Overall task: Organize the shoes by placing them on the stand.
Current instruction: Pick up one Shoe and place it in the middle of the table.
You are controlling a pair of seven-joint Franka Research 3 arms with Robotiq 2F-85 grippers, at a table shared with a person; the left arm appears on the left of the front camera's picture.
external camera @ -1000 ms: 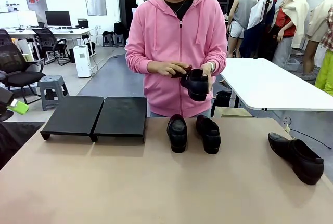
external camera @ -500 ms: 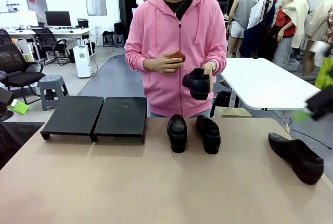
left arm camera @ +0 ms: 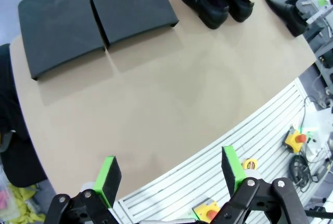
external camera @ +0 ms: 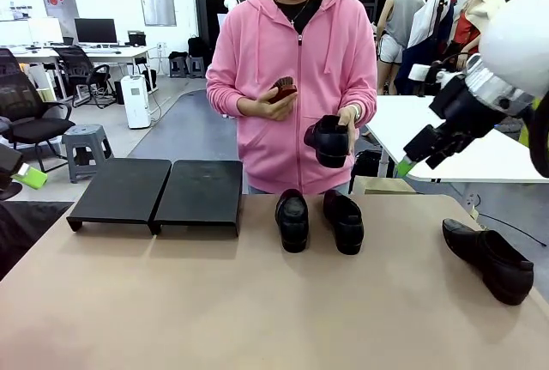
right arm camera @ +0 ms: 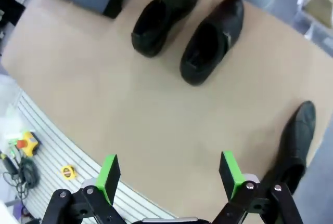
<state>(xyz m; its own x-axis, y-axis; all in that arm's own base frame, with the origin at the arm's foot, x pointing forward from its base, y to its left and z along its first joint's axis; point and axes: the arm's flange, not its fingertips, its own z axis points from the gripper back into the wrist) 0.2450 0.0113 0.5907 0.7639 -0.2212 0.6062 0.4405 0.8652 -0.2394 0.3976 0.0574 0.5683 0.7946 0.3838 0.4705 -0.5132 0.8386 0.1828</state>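
Two black loafers [external camera: 292, 220] [external camera: 345, 221] stand side by side at the table's far middle, heels toward me. A third loafer [external camera: 491, 258] lies alone at the right edge. The person holds the fourth loafer [external camera: 328, 140] in one hand and a small brush [external camera: 283, 88] in the other. The stand's two black platforms [external camera: 120, 190] [external camera: 200, 191] sit at the far left with nothing on them. My right gripper [external camera: 406, 166] hangs high over the table's right side, open [right arm camera: 169, 172], above the pair [right arm camera: 210, 42] and the lone loafer [right arm camera: 294, 141]. My left gripper [left arm camera: 170, 169] is open, back off the table's near-left edge.
A white table [external camera: 446, 142] stands behind the right side. Office chairs and a grey stool [external camera: 86, 142] are beyond the far left. The broad beige tabletop [external camera: 257, 310] lies bare in front of the shoes. A ribbed white base with small tools [left arm camera: 296, 140] borders the table's near side.
My right arm has swung in from the right edge, up and leftward over the table's right side. The person has lifted the brush off the held loafer.
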